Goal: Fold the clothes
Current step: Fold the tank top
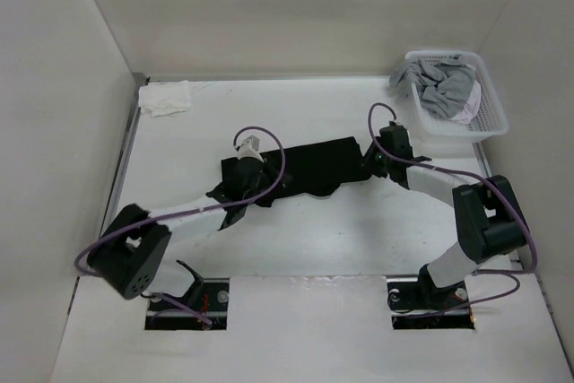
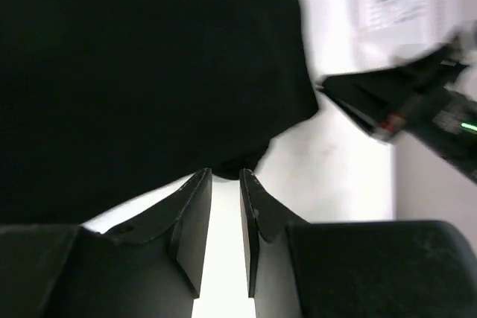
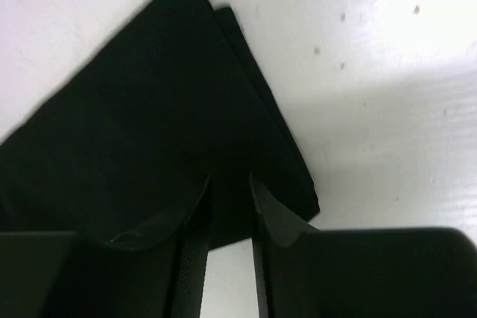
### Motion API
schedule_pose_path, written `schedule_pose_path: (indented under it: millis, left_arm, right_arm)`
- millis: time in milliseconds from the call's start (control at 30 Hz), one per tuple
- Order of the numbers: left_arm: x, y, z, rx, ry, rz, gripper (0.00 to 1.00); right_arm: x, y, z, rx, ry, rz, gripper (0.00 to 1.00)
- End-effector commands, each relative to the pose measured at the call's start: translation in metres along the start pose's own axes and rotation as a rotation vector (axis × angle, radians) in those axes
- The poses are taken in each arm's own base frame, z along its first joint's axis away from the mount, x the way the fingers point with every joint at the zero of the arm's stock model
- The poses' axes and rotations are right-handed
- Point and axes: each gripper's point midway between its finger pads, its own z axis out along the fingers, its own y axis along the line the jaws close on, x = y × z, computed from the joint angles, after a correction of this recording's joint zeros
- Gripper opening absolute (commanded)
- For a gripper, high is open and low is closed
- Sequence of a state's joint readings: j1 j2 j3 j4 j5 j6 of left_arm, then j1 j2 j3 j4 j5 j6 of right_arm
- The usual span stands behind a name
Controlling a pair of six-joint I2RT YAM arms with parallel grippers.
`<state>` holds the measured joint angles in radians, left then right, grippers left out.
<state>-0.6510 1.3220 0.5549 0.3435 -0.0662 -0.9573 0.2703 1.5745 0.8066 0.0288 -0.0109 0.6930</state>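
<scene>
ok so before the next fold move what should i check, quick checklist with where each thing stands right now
1. Left gripper empty: ok, jaws apart, nothing between them.
2. Right gripper empty: ok, jaws apart, tips over the cloth.
3. Plain black soft fabric garment lying flat: cannot tell, its left end is hidden under the left arm.
4. Layers lined up at the right corner: not ok, a lower layer sticks out past the top one.
5. White plastic basket of grey garments apart from the black garment: ok.
6. Small crumpled white cloth apart from it: ok.
</scene>
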Motion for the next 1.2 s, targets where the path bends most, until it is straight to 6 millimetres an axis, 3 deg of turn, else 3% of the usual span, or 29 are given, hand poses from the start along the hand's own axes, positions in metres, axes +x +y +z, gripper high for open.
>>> schedule_pose_path:
  millis: [0,100,333,600,733,800,900,1000,1167]
  left_arm:
    - [-0.007,0.022,0.020,-0.042,-0.068,-0.073,0.20]
    - [-0.002,0.057,0.019,-0.107,-0.056,-0.103,0.20]
    - [0.006,0.132,-0.010,-0.245,-0.044,-0.150,0.20]
    - [-0.021,0.168,-0.046,-0.286,-0.112,-0.179,0.22]
    - [-0.046,0.149,-0.052,-0.214,-0.163,-0.151,0.23]
    - [-0.051,0.126,-0.047,-0.155,-0.163,-0.112,0.23]
    - [-0.049,0.094,-0.037,-0.088,-0.142,-0.061,0.24]
    - [-0.039,0.078,-0.026,-0.062,-0.106,-0.030,0.24]
    - [-0.034,0.072,-0.019,-0.037,-0.090,-0.032,0.24]
  right_arm:
    - [0.014,0.003,-0.002,0.041,0.031,-0.067,0.29]
    - [0.028,0.003,-0.004,0.066,0.048,-0.102,0.24]
    - [0.081,0.003,-0.014,0.090,0.170,-0.189,0.21]
    - [0.133,0.018,-0.053,0.001,0.265,-0.277,0.20]
    - [0.111,0.041,-0.077,-0.127,0.159,-0.220,0.40]
    - [0.086,0.036,-0.073,-0.163,0.081,-0.141,0.48]
    - [0.072,0.023,-0.052,-0.205,0.076,-0.026,0.52]
    - [0.076,0.014,-0.029,-0.208,0.118,0.044,0.53]
    - [0.097,0.018,-0.011,-0.209,0.168,0.097,0.52]
